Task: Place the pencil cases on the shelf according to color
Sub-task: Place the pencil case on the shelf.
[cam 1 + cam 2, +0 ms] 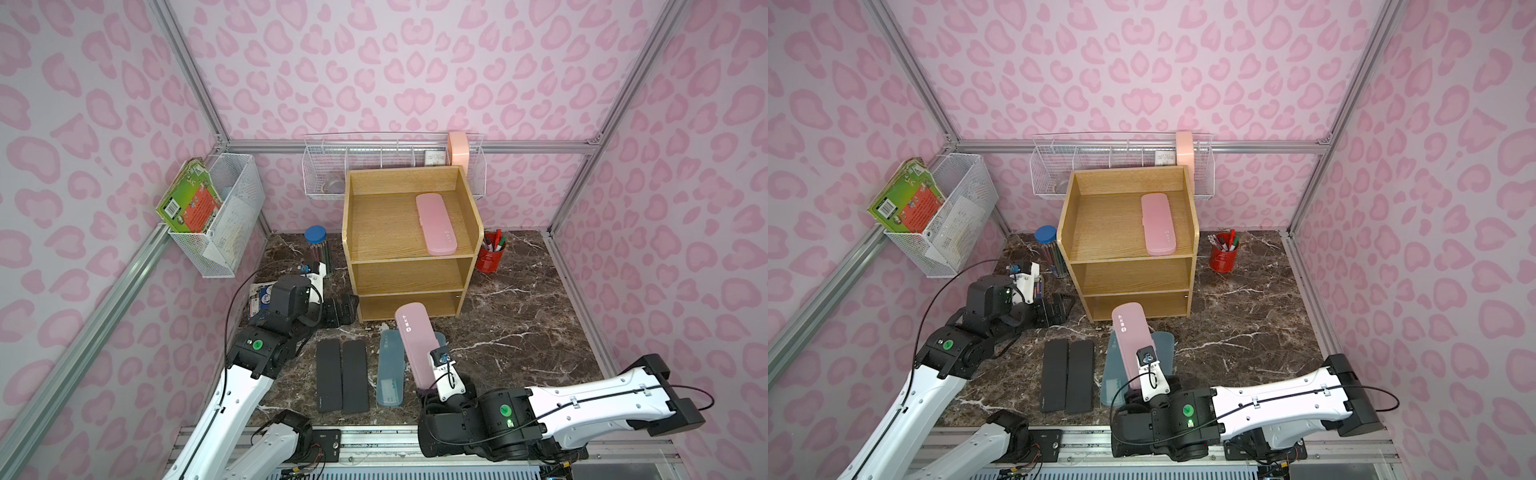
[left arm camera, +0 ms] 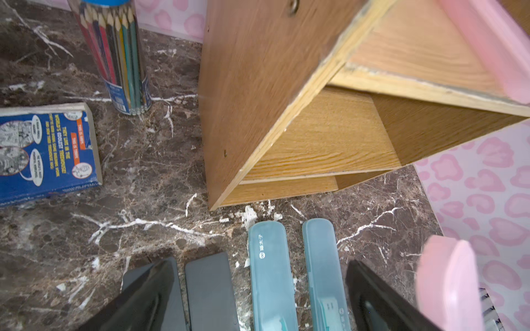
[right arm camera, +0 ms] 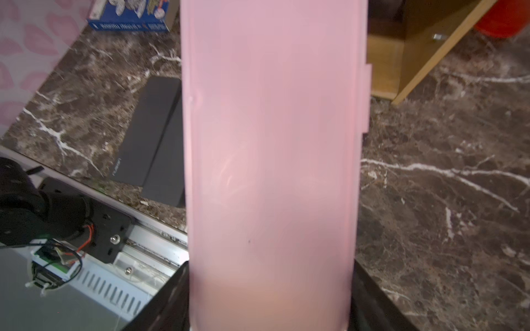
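The wooden shelf (image 1: pixel 411 274) stands at the back middle, and one pink pencil case (image 1: pixel 436 224) lies on its top tier. My right gripper (image 1: pixel 427 388) is shut on the near end of a second pink case (image 1: pixel 413 345) (image 3: pixel 269 143), which slants up towards the shelf's bottom tier, clear of the table. Two black cases (image 1: pixel 343 376) lie side by side on the table. A teal case (image 1: pixel 390 370) lies beside them, and another teal one (image 1: pixel 441 338) is mostly hidden under the held case. My left gripper (image 1: pixel 341 311) (image 2: pixel 263 303) is open and holds nothing, left of the shelf's foot.
A clear pencil tube with a blue lid (image 1: pixel 318 245) stands left of the shelf and a red pen cup (image 1: pixel 491 251) right of it. A blue book (image 2: pixel 46 152) lies near my left arm. White wire baskets (image 1: pixel 224 216) (image 1: pixel 395 166) hang on the walls.
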Tool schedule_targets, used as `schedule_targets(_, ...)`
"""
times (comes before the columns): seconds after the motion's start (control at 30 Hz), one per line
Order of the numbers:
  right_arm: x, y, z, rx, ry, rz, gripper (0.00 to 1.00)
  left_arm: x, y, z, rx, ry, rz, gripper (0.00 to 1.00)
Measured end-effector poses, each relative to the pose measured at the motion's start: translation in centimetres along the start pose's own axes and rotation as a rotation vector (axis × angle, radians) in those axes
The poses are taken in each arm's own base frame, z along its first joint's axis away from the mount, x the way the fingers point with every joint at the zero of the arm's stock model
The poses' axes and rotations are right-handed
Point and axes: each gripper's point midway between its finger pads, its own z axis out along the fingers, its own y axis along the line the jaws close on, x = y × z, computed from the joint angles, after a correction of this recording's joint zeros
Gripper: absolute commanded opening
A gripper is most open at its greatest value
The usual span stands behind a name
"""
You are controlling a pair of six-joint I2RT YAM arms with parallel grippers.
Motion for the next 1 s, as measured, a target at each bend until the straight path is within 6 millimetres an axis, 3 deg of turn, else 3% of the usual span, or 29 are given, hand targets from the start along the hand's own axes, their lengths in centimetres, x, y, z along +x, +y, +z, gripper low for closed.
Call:
schedule_targets(0.23,-8.9,-1.1,-1.4,-0.052,-0.187,0.027,0.55,-2.7,0.3,0.6,-0.053,-0.068,0.006,0.99)
schedule_targets(0.43,-17.6,-3.8,-2.1,-0.101,-0.361,0.111,0.56,-4.5,-0.1,0.8,-0.049,-0.133,0.034,0.99)
schedule_targets(0.63,-25.0,-4.1,-2.1,-0.104,-0.452,0.138,0.56,-4.2,0.2,1.1,-0.052,-0.149,0.063,0.99)
schedule_targets(0.83,-28.8,-4.4,1.3,-0.033,-0.415,0.152,0.58,-3.7,0.6,0.9,-0.060,-0.149,0.085,0.99)
schedule_targets(1.0,-29.0,-5.2,5.7,0.048,-0.336,0.162,0.59,-3.6,0.8,0.9,-0.069,-0.151,0.084,0.99)
